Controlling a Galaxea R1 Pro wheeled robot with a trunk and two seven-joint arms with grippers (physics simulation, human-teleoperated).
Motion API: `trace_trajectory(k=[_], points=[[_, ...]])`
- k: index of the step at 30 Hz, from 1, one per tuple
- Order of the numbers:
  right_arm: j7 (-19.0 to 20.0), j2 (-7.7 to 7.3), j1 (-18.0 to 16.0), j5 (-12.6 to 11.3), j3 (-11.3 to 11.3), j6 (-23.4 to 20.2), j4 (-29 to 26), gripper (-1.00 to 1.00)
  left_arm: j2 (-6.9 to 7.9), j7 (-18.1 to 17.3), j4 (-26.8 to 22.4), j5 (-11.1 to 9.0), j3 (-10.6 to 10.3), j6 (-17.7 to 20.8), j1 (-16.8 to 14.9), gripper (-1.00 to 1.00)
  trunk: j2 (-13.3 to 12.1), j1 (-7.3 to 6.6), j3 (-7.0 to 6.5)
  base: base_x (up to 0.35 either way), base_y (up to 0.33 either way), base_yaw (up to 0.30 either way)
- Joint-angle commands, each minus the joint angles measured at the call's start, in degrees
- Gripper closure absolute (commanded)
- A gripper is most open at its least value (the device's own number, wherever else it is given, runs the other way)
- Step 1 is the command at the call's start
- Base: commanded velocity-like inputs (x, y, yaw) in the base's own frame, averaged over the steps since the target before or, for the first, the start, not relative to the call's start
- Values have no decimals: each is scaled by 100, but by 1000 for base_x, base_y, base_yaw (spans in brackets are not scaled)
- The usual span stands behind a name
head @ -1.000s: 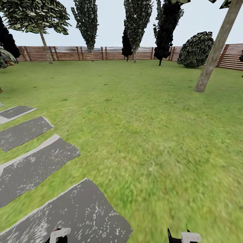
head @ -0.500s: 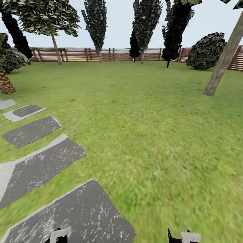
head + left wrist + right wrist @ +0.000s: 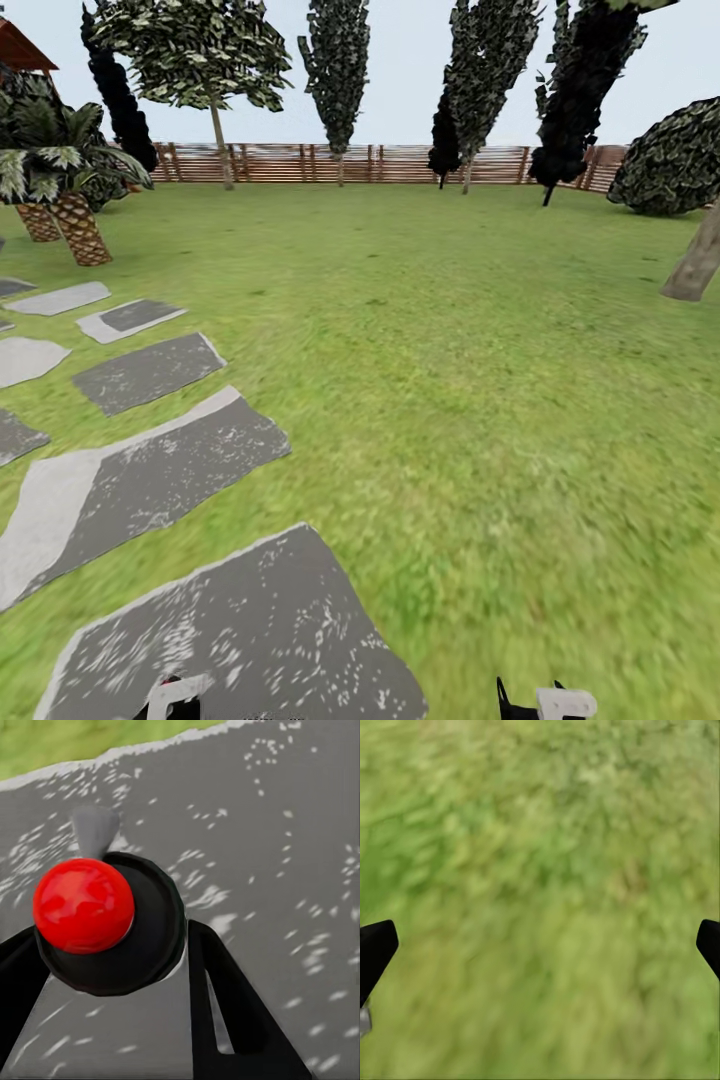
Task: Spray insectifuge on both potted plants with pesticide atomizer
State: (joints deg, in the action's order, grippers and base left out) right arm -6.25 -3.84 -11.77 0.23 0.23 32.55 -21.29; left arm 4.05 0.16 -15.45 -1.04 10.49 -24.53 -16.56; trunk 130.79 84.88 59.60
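I am in the garden, on a green lawn [image 3: 450, 380] with a brown slatted fence [image 3: 380, 163] at the far end. The pesticide atomizer is in my left gripper; the potted plants are out of view. Small parts of my left gripper [image 3: 175, 695] and right gripper [image 3: 545, 702] show at the bottom edge of the head view. In the left wrist view the left gripper [image 3: 112, 934] has its black fingers [image 3: 225, 1005] spread over a grey slab, on either side of the atomizer's black disc with a red knob [image 3: 82, 904]. The right gripper [image 3: 547, 937] hangs open over bare grass.
Dark grey stepping slabs [image 3: 150, 480] run along the left, one right under my left arm. Two scaly-trunked palms [image 3: 75, 225] stand at the far left. Tall trees [image 3: 335, 70] line the fence, with a bush [image 3: 680, 160] and a leaning trunk [image 3: 695, 270] at the right.
The camera has turned left: the whole scene has slid rightward, the palms have come into view and the leaning trunk has moved to the right edge. The grippers stay as they were.
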Motion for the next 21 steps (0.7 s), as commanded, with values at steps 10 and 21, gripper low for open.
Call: trace_trajectory(k=[10, 21], points=[[-17, -1, -1, 4, 3, 15, 2, -100, -9, -4, 7, -13, -3, -32, -5, 100, 2, -1, -29, 0, 0, 261], [-25, -3, -1, 4, 3, 15, 2, -100, 326, -21, -73, -131, 25, -121, -1, 100, 2, -1, -65, 0, 0, 261]])
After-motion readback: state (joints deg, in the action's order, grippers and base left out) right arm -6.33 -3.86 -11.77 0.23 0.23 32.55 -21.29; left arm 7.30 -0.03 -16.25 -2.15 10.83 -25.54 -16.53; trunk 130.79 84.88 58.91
